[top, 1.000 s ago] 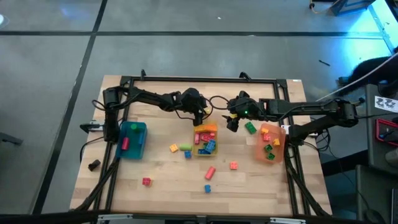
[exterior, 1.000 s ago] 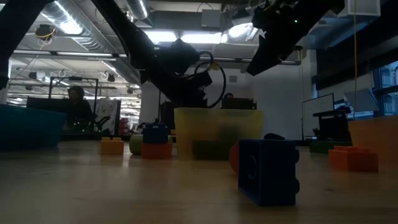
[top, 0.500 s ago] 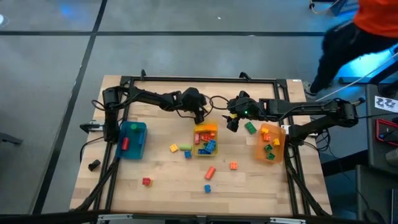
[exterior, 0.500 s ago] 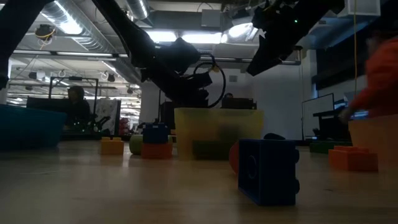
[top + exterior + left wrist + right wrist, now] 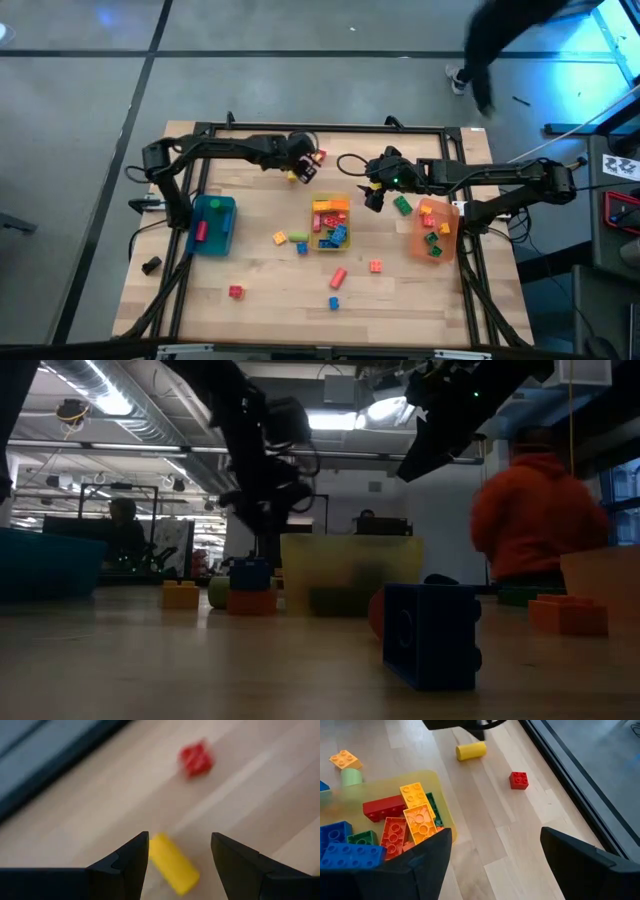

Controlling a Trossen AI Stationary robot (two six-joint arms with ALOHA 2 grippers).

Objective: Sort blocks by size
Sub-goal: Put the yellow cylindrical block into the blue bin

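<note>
1. Two grippers work near the far side of the table (image 5: 250,300): the left gripper (image 5: 301,166) sits at about 11 o'clock from the yellow bin (image 5: 331,224), and the right gripper (image 5: 372,197) hangs at about 1 o'clock from that bin.
2. The left gripper's fingers (image 5: 127,865) are spread, with a yellow cylinder block (image 5: 173,864) lying on the wood between them, not gripped; a small red block (image 5: 196,758) lies beyond it, apart.
3. The right gripper's fingers (image 5: 422,862) are spread wide and hold nothing, above the yellow bin's corner.
4. The yellow bin holds red, orange, blue and green studded blocks (image 5: 402,822).
5. The blue bin (image 5: 211,224), at 9 o'clock, holds a red block and a green one; the orange bin (image 5: 437,232), at 3 o'clock, holds several mixed blocks.
6. A green block (image 5: 403,205) lies between the right gripper and the orange bin.
7. Loose blocks lie on the near half of the table, among them a red cylinder (image 5: 338,275), a blue one (image 5: 334,302) and a red one (image 5: 235,292) at 7 o'clock.
8. A person in an orange top (image 5: 537,520) stands beyond the table.
</note>
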